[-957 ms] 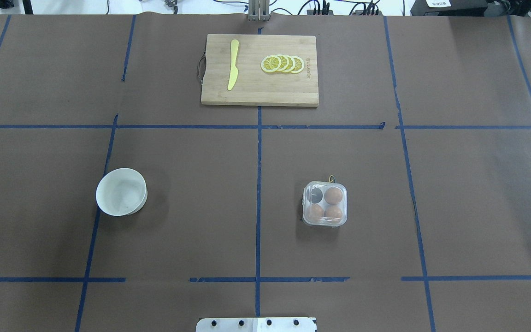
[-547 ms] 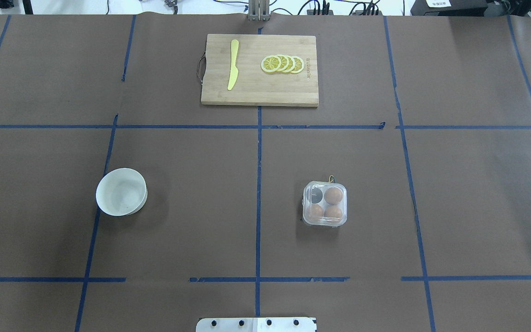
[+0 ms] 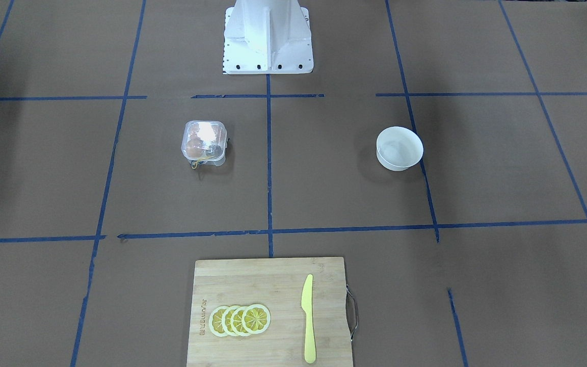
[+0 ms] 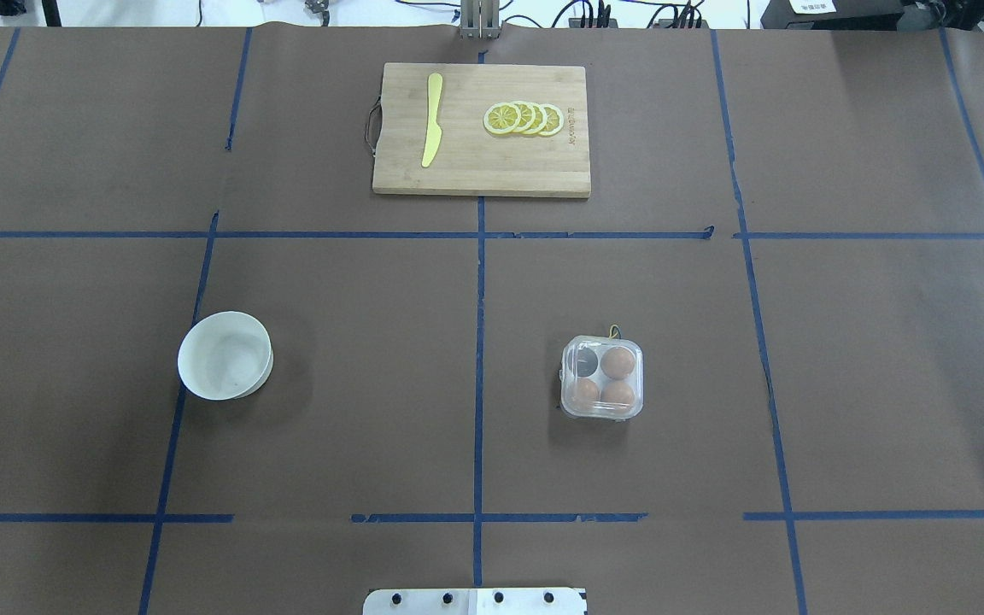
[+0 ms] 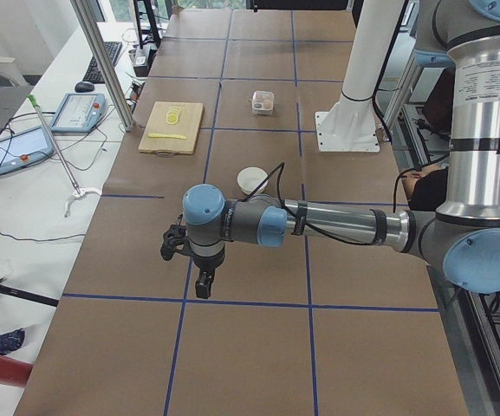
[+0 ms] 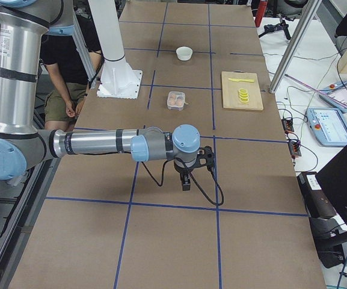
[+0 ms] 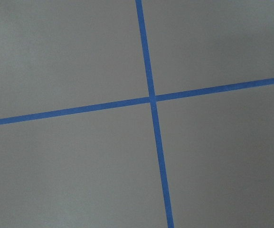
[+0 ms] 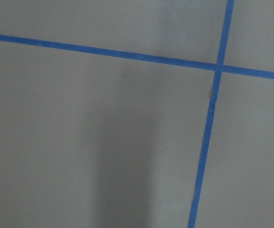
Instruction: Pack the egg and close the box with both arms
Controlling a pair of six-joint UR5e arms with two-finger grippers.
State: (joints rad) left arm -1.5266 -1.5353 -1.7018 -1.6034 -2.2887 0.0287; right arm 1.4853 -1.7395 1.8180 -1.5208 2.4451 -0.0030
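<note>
The box (image 4: 601,377), a clear plastic egg carton, stands on the table's right half, and its lid looks folded down. Three orange-brown eggs lie in its cells; one egg (image 4: 617,362) is at the far right, and the far left cell is dark and empty. The box also shows in the front-facing view (image 3: 204,140). The left gripper (image 5: 203,279) hangs far off at the table's left end. The right gripper (image 6: 186,180) hangs far off at the right end. I cannot tell whether either is open or shut. Both wrist views show only brown paper and blue tape.
A white bowl (image 4: 225,354) stands empty on the table's left half. A wooden cutting board (image 4: 482,128) at the far edge bears a yellow knife (image 4: 432,120) and lemon slices (image 4: 524,119). The white pedestal base (image 3: 268,38) stands at the robot's side.
</note>
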